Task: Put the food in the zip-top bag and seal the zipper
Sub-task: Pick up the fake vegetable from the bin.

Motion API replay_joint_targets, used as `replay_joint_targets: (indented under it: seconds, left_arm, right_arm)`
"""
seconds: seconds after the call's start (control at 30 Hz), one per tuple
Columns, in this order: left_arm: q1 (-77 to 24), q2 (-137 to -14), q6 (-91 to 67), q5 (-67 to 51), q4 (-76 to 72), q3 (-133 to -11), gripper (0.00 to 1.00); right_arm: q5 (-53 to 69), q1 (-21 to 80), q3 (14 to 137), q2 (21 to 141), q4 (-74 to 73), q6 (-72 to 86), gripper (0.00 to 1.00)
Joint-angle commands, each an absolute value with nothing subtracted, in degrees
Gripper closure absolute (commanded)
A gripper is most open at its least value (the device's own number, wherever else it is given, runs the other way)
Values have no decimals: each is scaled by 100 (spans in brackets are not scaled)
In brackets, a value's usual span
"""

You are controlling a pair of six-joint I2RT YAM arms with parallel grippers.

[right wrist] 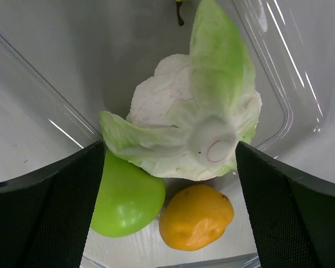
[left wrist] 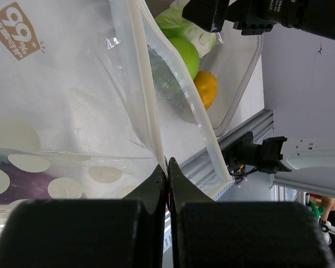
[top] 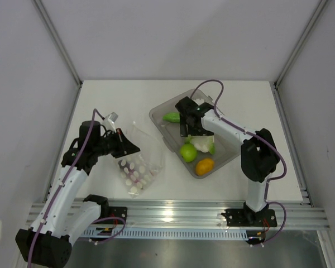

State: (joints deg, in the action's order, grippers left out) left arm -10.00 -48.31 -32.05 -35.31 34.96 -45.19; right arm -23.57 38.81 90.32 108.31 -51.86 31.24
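Note:
The clear zip-top bag (top: 149, 154) lies on the table left of centre, printed with white dots, with a purple item showing through it. My left gripper (top: 128, 148) is shut on the bag's mouth edge; in the left wrist view it (left wrist: 167, 167) pinches the white zipper strip (left wrist: 147, 95) and the mouth gapes. My right gripper (top: 192, 132) is open over the bin. In the right wrist view its fingers (right wrist: 44, 212) straddle the green-and-white cabbage (right wrist: 173, 106). A green apple (right wrist: 128, 198) and an orange citrus (right wrist: 195, 218) lie just below it.
The food sits in a rigid grey translucent bin (top: 159, 114) right of centre, holding also a green piece (top: 171, 117) at its far left corner. Grey walls enclose the table. An aluminium rail (top: 178, 215) runs along the near edge.

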Motion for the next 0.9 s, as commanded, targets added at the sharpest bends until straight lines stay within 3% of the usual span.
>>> replay_joint_targets:
  seconds: [0.0, 0.87]
  left_arm:
    - [-1020, -4790, -3173, -3700, 3366, -4500, 99]
    - [-1019, -4904, -3103, -3612, 3322, -4456, 99]
  right_arm:
    - [-2724, 4025, 9316, 10951, -5185, 3243, 1]
    - [-3885, 3964, 9220, 11997, -5353, 2813, 0]
